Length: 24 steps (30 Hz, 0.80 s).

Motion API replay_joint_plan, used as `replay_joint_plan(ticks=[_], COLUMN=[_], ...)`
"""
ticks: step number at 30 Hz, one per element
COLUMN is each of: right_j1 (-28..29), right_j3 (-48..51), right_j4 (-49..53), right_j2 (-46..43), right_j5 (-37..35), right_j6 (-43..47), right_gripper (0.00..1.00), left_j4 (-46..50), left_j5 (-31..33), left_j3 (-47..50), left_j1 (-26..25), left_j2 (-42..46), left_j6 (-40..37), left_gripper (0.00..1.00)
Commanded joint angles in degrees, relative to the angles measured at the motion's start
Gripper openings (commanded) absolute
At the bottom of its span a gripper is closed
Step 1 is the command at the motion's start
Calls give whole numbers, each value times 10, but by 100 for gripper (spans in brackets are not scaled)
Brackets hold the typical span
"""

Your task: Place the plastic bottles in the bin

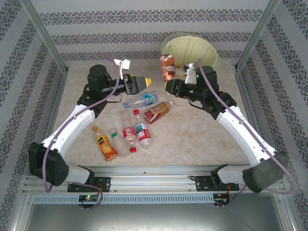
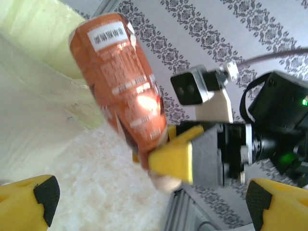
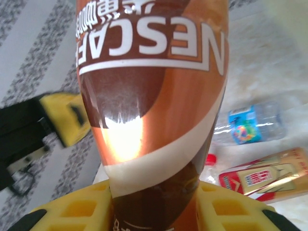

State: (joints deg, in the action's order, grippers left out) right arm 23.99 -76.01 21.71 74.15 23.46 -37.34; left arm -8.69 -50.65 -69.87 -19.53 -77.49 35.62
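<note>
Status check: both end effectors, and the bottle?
Left end effector open, empty. Right end effector shut on brown bottle, raised near bin. Nothing blocking; more bottles on table.

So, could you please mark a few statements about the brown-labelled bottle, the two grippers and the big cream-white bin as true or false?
1. The right gripper is shut on the brown-labelled plastic bottle. True.
2. The left gripper holds a bottle too. False: it is open and empty.
3. The brown-labelled plastic bottle lies inside the round cream-white bin. False: it is in the right gripper, beside the bin.
4. Several clear plastic bottles lie on the table. True.
5. The blue-labelled clear bottle stands upright. False: it lies on its side.
</note>
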Motion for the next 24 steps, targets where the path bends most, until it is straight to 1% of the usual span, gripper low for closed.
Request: replay_joint_plan(ticks=[1, 5, 7, 10, 13, 17, 24], right_j1=[-15, -31, -47, -71, -95, -120, -132], right_j3=[-67, -139, -179, -235, -298, -409, -567], right_j4=[73, 135, 165, 200, 239, 313, 422], right_j2=[13, 53, 80, 122, 171, 256, 377], right_j5=[-93, -159, -173, -182, -176, -158, -135], right_j6=[5, 25, 33, 52, 80, 138, 218], right_gripper=[30, 30, 30, 30, 30, 30, 30], left_j4=[111, 201, 235, 265, 258, 204, 196], left_j5=[42, 94, 123, 148, 158, 158, 152], left_j3=[-3, -8, -9, -3, 19, 69, 76], left_j1=[-10, -21, -29, -35, -35, -36, -38], left_j2=[42, 82, 100, 125, 144, 166, 160], left_j6=[-138, -215, -243, -271, -270, -271, -265], left_gripper=[100, 100, 100, 100, 100, 100, 100])
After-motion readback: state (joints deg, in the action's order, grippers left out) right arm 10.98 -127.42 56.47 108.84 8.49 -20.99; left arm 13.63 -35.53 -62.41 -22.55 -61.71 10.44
